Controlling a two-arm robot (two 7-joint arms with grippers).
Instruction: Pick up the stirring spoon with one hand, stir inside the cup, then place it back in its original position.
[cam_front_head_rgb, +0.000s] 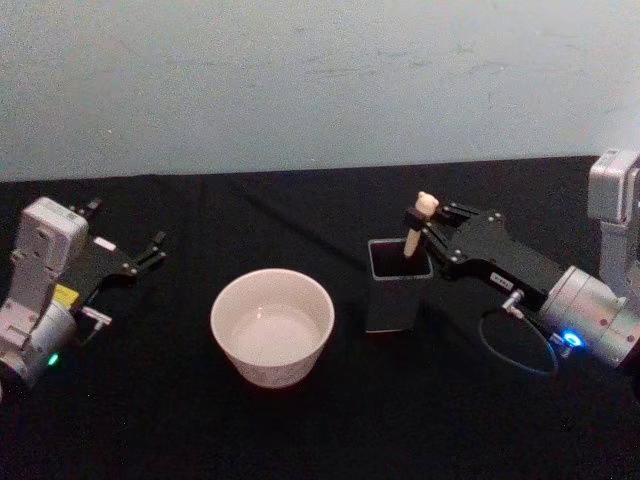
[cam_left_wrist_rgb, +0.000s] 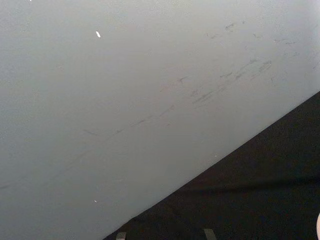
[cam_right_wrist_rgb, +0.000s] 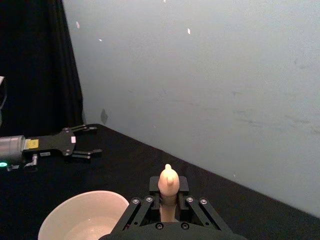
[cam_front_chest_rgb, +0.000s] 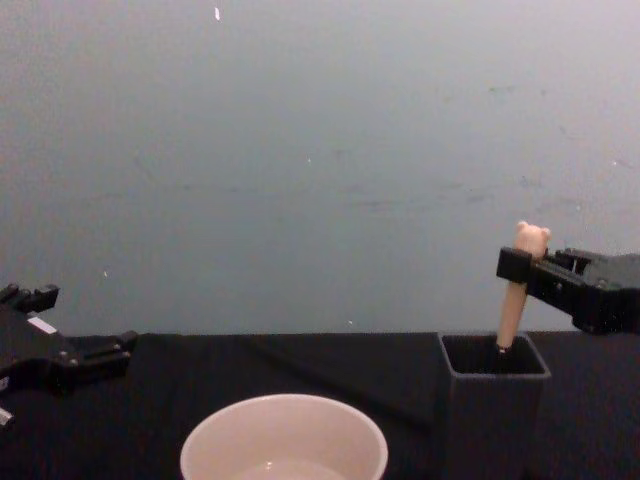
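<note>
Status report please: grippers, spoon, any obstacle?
Right gripper shut on stirring spoon, standing in grey holder. Left gripper open, parked left. Nothing between holder and cup.

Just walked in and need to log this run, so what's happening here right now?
The right gripper has its fingers closed on the spoon, just below the bear head. The spoon's lower end stands in the dark grey holder. The cream cup sits on the holder's left. The left gripper rests open at the far left.

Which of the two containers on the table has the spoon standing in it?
The dark grey square holder, right of the wide cream-white round cup: the beige bear-topped stirring spoon stands in it, handle gripped by the right hand.
</note>
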